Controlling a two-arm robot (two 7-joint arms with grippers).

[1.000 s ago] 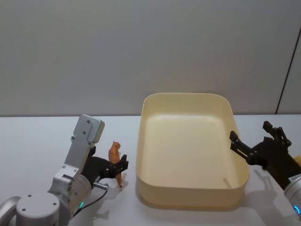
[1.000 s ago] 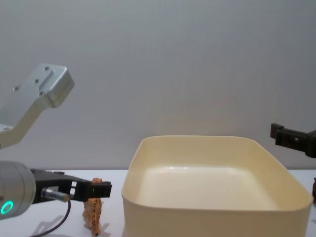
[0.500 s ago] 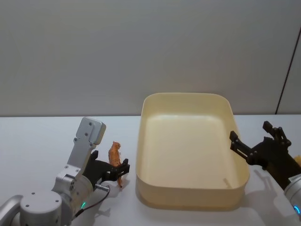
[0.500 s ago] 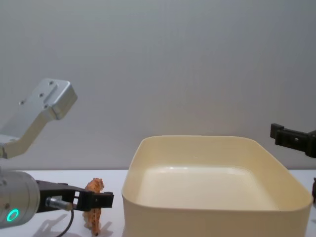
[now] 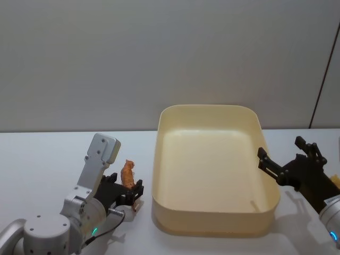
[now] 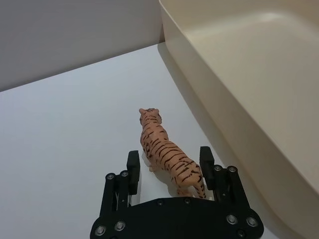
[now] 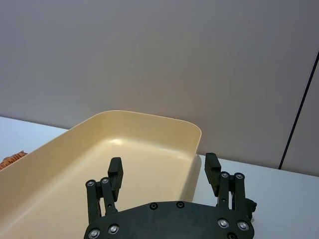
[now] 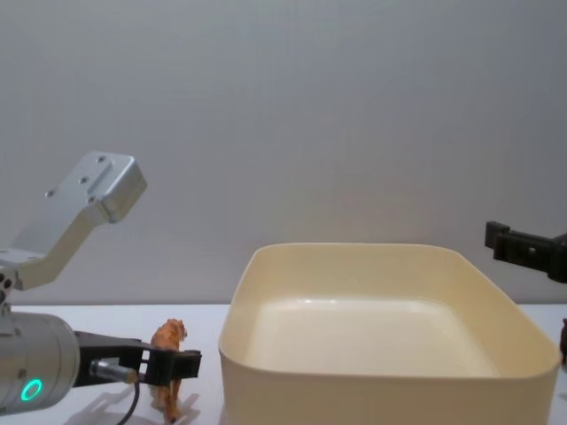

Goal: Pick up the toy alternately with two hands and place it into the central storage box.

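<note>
Though spread, left gripper [image 6: 169,160] astride tiger [image 6: 158,142].

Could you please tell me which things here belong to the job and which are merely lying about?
Belongs to the job:
- tiger toy, standing on the table
- left gripper, open, straddling the toy
- cream storage box
- right gripper, open, by the box's right rim

Just there:
- white table
- grey wall behind
</note>
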